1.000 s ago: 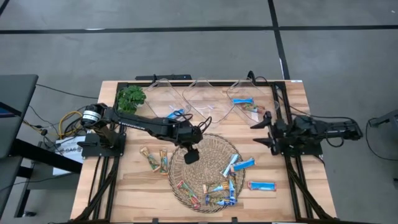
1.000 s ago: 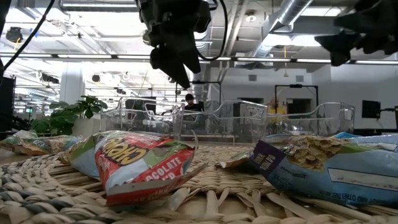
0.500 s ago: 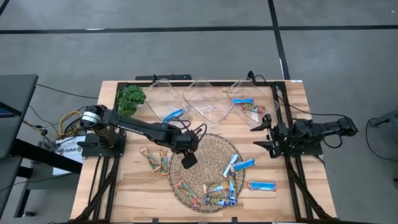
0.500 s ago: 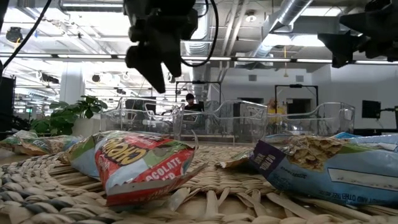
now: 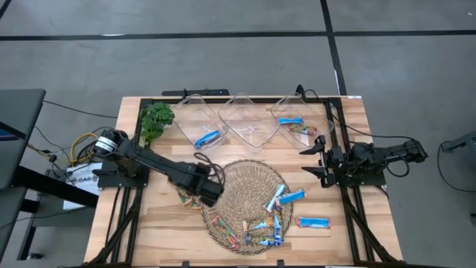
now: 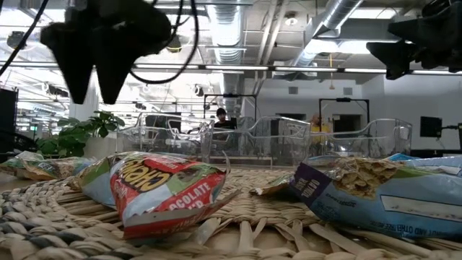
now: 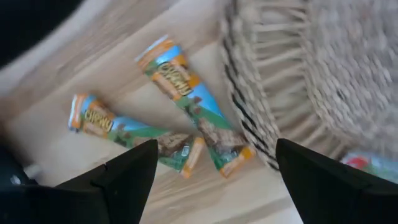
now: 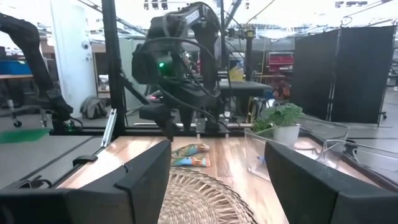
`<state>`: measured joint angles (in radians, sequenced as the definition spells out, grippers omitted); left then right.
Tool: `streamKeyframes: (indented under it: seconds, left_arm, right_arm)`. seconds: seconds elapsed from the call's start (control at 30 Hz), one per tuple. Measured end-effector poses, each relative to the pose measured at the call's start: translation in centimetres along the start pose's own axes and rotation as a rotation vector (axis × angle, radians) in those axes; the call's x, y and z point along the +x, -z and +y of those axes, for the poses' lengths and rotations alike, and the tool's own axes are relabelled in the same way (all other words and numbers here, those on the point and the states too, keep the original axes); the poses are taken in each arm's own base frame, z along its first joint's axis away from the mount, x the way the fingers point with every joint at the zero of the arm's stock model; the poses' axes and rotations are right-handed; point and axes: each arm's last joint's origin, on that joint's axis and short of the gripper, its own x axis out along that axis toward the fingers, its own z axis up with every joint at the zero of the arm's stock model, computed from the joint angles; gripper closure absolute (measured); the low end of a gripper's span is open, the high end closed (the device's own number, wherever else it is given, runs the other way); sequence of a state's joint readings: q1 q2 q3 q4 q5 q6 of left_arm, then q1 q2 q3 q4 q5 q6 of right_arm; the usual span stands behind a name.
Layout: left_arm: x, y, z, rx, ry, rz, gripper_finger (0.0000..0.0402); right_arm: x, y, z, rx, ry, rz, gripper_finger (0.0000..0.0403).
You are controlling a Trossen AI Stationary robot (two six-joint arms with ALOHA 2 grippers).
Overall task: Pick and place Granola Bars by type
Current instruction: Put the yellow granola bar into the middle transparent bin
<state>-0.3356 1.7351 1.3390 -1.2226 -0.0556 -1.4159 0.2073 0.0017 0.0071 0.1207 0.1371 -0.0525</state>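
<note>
Two brownish-green Granola Bars lie flat on the wooden table, just left of the round wicker tray. In the left wrist view they are one bar and another, overlapping at their ends. My left gripper hangs open above them and the tray's left rim, pointing down, and touches nothing. Several blue and mixed bars lie in the tray. One blue bar lies on the table to its right. My right gripper waits open at the table's right side, level.
Three clear bins stand along the far edge. The left bin holds a blue bar, the right bin holds a blue bar and a brownish one. A green plant stands at the far left. Bare wood lies near the front left corner.
My left gripper has swung from above the tray's far-left part toward the table's left and near edges. It now hangs over the tray's left rim beside the two bars. It has rolled about its own axis and tipped to point straight down, staying open.
</note>
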Motion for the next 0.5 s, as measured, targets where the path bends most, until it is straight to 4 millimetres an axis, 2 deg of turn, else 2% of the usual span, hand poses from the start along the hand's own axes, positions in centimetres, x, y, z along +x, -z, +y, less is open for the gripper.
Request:
streamKeyframes:
  seconds: [0.17,0.37,0.5]
  left_arm:
    - [0.1,0.3,-0.1,-0.097,-0.002,-0.043,0.0082]
    - [0.1,0.2,0.2,-0.134,-0.032,-0.06,0.0086]
    - [1.5,0.3,0.7,-0.179,-0.061,-0.051,0.0103]
  right_arm:
    - [0.0,0.0,0.0,0.009,-0.003,0.001,0.0148]
    - [0.0,0.2,0.0,0.007,-0.004,0.018,0.0148]
    - [0.0,0.4,0.0,0.004,-0.005,0.038,0.0148]
